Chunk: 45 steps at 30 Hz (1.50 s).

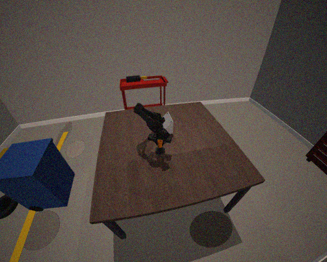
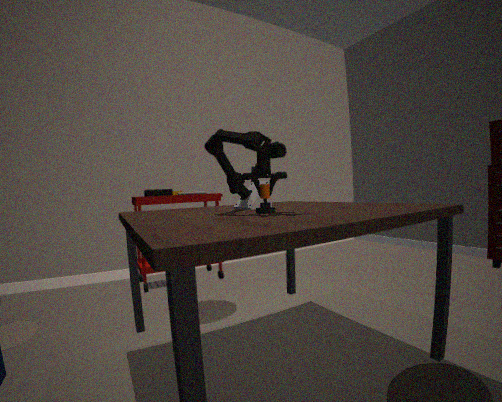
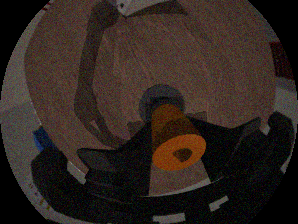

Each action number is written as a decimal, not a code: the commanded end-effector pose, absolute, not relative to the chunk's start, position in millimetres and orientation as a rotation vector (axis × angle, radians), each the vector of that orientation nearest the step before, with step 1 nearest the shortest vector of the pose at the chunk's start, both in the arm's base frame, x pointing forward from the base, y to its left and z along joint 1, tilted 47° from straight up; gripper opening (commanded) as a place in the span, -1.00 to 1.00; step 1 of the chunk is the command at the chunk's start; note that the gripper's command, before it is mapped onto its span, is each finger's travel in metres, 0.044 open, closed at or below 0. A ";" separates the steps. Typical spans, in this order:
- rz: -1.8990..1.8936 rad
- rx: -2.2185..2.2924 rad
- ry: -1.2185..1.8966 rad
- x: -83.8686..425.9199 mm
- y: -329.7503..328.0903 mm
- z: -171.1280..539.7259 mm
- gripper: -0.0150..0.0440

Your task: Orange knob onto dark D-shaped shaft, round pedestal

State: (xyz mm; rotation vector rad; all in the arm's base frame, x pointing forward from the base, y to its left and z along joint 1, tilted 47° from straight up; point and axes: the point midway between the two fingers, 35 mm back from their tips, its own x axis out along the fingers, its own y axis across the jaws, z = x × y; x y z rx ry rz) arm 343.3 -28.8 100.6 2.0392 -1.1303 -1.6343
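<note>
the fingers (image 1: 160,141) (image 2: 265,186) are closed around the knob (image 1: 160,143) (image 2: 265,190) (image 3: 179,150), one on each side of it. the knob is a smooth, matte orange piece, round in section, and the wrist view shows its flat, round end with a dark, angular recess in it. the knob stands upright between the fingers, over the pedestal (image 1: 160,150) (image 2: 265,210) (image 3: 161,95); in the exterior view a dark, narrow stem shows between the two, so the knob is not down on the pedestal. the pedestal is a dark, round, low disc, directly below the fingers. which way the shaft's flat side faces i cannot tell.

under all this lies the tabletop (image 1: 171,182) (image 2: 283,227) (image 3: 235,75), brown with a fine, wood-like grain and straight edges. the arm (image 1: 153,124) (image 2: 238,137) above the fingers is matte black, with rounded joints. behind the fingers in the exterior view, and well apart from them, stands a red cart (image 1: 143,85) (image 2: 177,199) with thin, straight legs. a blue box (image 1: 21,160) with flat faces and sharp edges is off to one side of the tabletop. no writing is readable.
</note>
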 end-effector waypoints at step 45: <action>-1.647 1.997 -1.056 344.9 -28.0 103.5 -0.49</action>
